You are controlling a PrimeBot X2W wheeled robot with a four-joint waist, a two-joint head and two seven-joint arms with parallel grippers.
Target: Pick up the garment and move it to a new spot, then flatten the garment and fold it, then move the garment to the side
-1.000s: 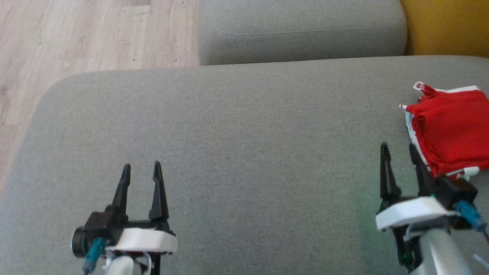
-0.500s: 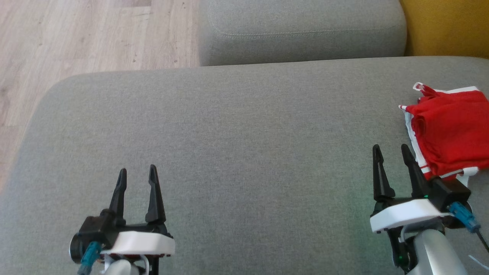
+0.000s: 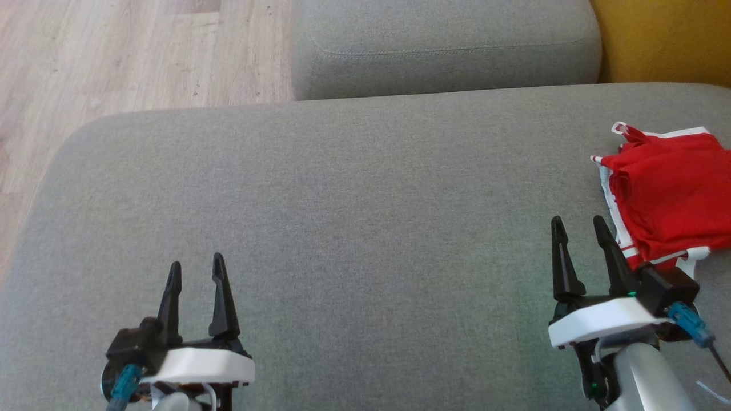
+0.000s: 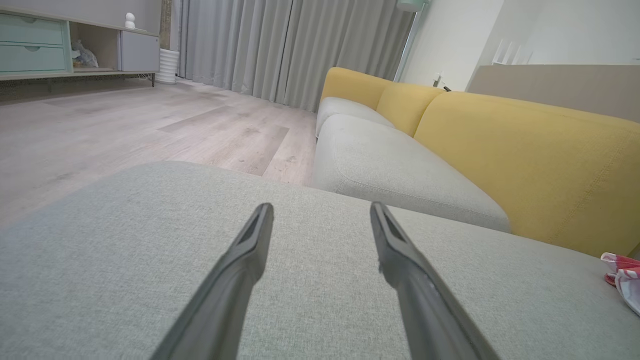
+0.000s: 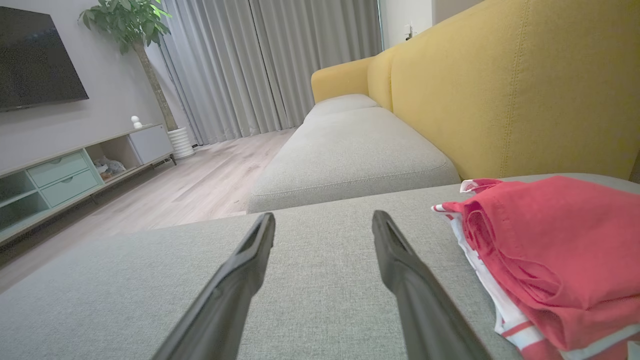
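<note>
The garment is red with white trim and lies folded at the right edge of the grey sofa cushion. It also shows at the right of the right wrist view as the garment, and a corner of the garment peeks in at the far right of the left wrist view. My right gripper hovers open just left of the garment, nothing between its fingers. My left gripper is open at the lower left, far from the garment, over bare cushion.
A second grey seat cushion lies beyond the one I work over, with a yellow backrest to the right. Wooden floor runs past the cushion's left edge. A TV cabinet stands across the room.
Both grippers have stayed about where they were, and the right one is still beside the garment's edge. The garment has stayed in place.
</note>
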